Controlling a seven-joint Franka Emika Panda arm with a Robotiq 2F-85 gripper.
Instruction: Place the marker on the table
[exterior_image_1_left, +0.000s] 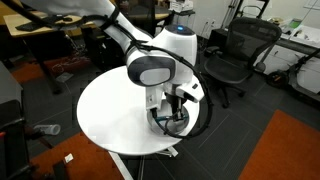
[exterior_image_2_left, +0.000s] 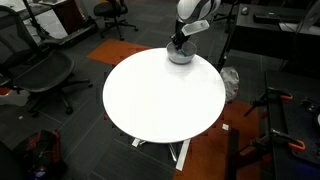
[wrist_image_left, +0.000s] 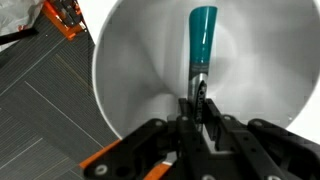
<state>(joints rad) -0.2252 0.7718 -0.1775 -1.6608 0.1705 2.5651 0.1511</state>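
- The gripper (wrist_image_left: 199, 97) comes in from the bottom of the wrist view, its two fingers (wrist_image_left: 207, 104) drawn close together and clamped on the lower end of the marker (wrist_image_left: 203, 38).
- The marker is a slim stick with a teal upper part and a darker section where the fingers pinch it. In the wrist view it points away from the gripper, toward the top of the picture.
- The marker is held inside the bowl (wrist_image_left: 130, 70). The bowl's smooth silver-grey inner wall fills the view behind and around it. Whether the far tip touches the bowl's inside cannot be told.
- In both exterior views the gripper (exterior_image_1_left: 172, 108) (exterior_image_2_left: 180, 42) points down into the bowl (exterior_image_1_left: 172, 124) (exterior_image_2_left: 181, 56). The marker itself can just be made out in the first of them.
- The bowl stands on the table (exterior_image_1_left: 105, 115) (exterior_image_2_left: 165, 100), near its edge on the arm's side. The table is round with a plain white top.
- The arm (exterior_image_1_left: 150, 68), white with a dark joint, reaches over the table rim to the bowl.
- Beyond the table lie grey carpet and an orange floor patch (exterior_image_1_left: 292, 150).
- A black office chair (exterior_image_1_left: 238, 55) stands well apart from the table.
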